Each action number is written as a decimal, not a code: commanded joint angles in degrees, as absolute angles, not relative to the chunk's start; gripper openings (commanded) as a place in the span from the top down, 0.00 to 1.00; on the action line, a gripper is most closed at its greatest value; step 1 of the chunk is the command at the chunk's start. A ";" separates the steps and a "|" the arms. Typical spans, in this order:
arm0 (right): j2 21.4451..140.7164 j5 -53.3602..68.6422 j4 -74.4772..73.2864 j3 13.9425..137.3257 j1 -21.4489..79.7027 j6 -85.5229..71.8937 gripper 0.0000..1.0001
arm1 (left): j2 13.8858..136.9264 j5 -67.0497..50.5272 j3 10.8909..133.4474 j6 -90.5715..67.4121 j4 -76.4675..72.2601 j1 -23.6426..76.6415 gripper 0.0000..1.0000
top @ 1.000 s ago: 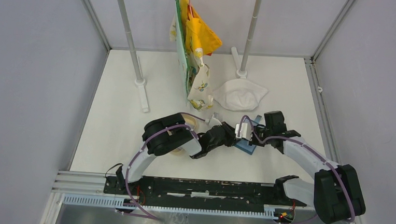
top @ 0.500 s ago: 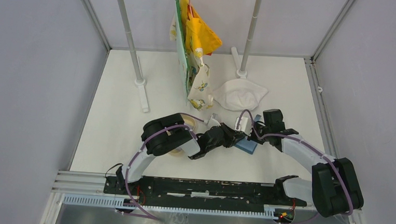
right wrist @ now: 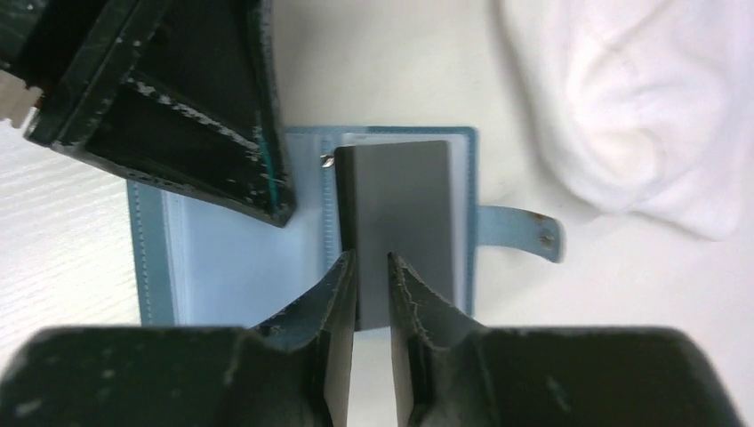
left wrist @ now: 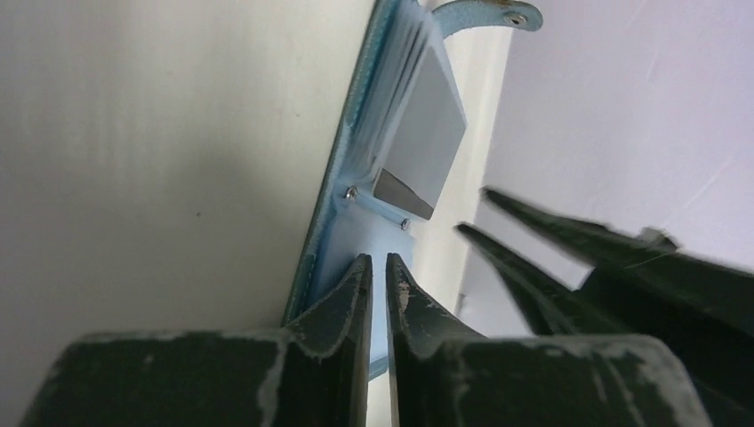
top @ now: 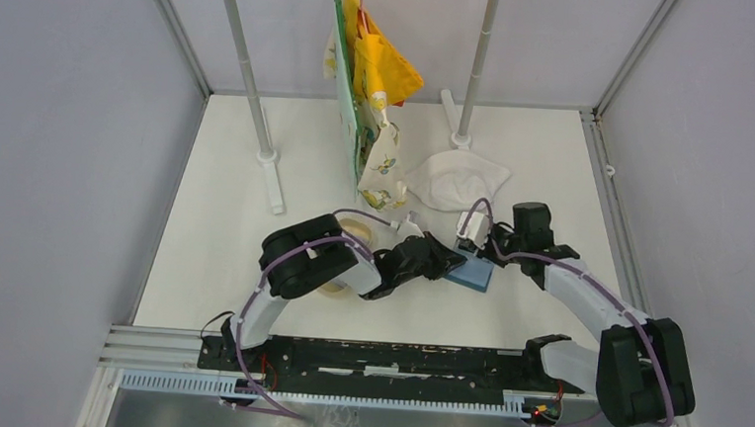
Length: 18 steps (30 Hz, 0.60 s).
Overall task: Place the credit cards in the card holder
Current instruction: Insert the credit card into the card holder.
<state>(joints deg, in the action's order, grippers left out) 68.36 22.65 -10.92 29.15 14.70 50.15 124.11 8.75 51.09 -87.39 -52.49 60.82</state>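
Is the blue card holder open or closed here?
Open: the card holder lies spread flat, inner sleeves showing, snap strap loose to one side, a card on it.

From above, the card holder (top: 473,273) is half hidden under the left gripper (top: 446,268) at its 9 o'clock, and the grey card (right wrist: 405,222) is too small to tell.

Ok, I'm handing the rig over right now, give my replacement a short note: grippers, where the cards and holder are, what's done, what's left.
Left gripper: jaws nearly shut, pressing the left half of the open card holder flat on the table.
Right gripper: slightly open just above a dark card lying over the holder's right-hand page.
The strap is open, pointing toward the white cloth.
Done: holder opened, one card brought to a sleeve.
Left: seat this card fully; whether it is already in a sleeve is unclear. Second card is not visible in any view.
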 commanded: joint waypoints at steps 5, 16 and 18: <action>58.05 33.41 -13.40 33.58 5.29 50.99 0.49 | 109.41 12.49 53.33 -61.90 -35.82 61.28 0.82; 68.80 41.29 -21.38 43.85 4.03 44.35 0.04 | 88.42 22.56 52.84 -31.90 -21.26 65.81 0.79; 68.90 40.87 -19.20 43.34 4.02 43.15 0.04 | 84.86 22.63 50.71 -30.05 -21.01 65.90 0.79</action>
